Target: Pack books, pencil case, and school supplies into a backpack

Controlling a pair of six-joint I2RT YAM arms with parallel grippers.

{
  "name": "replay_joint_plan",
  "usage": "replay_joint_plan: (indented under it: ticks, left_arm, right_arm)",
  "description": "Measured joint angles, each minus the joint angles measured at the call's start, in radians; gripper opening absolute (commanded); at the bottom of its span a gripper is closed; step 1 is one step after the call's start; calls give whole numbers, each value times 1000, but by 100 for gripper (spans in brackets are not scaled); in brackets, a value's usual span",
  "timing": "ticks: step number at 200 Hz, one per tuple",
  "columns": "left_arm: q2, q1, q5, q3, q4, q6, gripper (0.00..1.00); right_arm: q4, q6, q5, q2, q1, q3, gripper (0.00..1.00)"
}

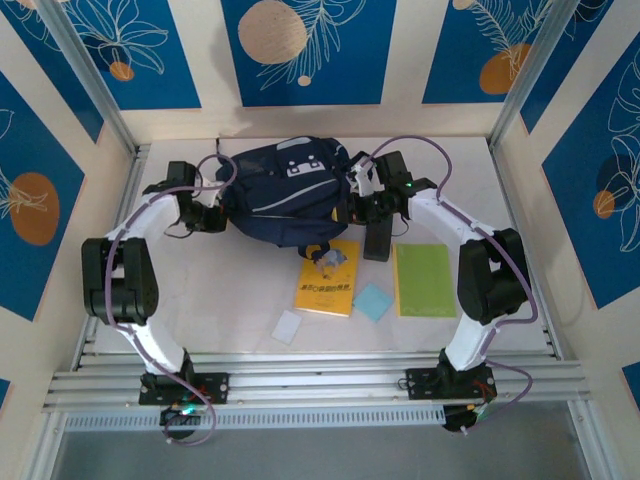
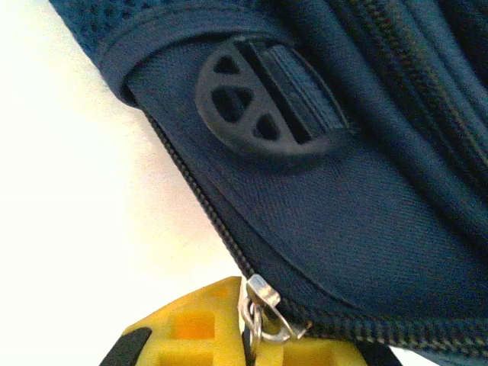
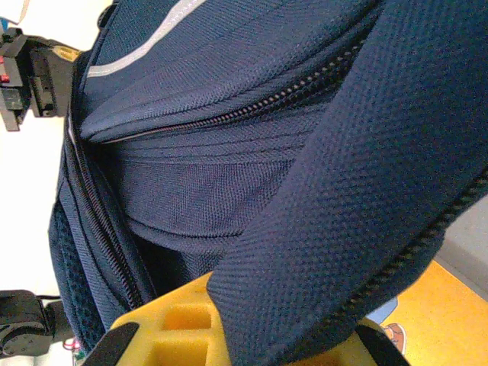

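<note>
The navy backpack (image 1: 280, 190) lies at the back middle of the table. My left gripper (image 1: 213, 215) is at its left side; in the left wrist view its yellow fingers (image 2: 183, 328) are shut on the metal zipper pull (image 2: 263, 305) of the backpack (image 2: 343, 198). My right gripper (image 1: 362, 203) is at the backpack's right side, shut on a fold of the backpack's mesh fabric (image 3: 343, 229). In front lie the yellow-orange book (image 1: 328, 280), the lime green book (image 1: 424, 280), the black pencil case (image 1: 378, 241), a light-blue pad (image 1: 373, 301) and a white piece (image 1: 287, 326).
Metal rails (image 1: 320, 380) run along the near edge by the arm bases. Patterned blue and cream walls (image 1: 50, 200) close in the table on three sides. A black round strap buckle (image 2: 259, 103) sits on the backpack near the left gripper.
</note>
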Motion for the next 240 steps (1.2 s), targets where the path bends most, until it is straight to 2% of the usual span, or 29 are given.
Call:
replay_joint_plan:
  ticks: [50,95,123,131,150,160,175,190,203,216,240]
  left_arm:
    - [12,-11,-150,10,-25,-47,0]
    - [27,-11,-285,51,-95,-112,16]
    - [23,-4,-320,47,-100,-164,18]
    - [11,-2,-330,31,-89,-178,26]
    - [-29,21,-388,-15,-75,-216,60]
    - [-40,48,-425,-19,-79,-229,71]
    - [-47,73,-457,-18,-82,-254,81]
    - [-57,84,-469,-18,-94,-272,85]
    - [-82,76,-465,-19,-103,-287,86]
    - [-126,61,-454,-21,-108,-301,87]
    - [-247,8,-419,-45,-103,-337,87]
  right_arm:
    - [16,-15,-14,48,24,30,0]
    - [16,-37,-14,104,68,101,0]
    - [-11,-53,-13,129,77,140,0]
    - [-22,-60,-14,148,82,167,0]
    - [-45,-68,-7,204,88,227,0]
    - [-58,-67,5,235,87,251,0]
    - [-69,-62,21,269,84,262,7]
    - [-79,-44,31,285,80,262,21]
    - [-75,-21,33,284,80,258,39]
    - [-60,13,35,271,80,240,52]
    - [-52,78,75,217,84,187,64]
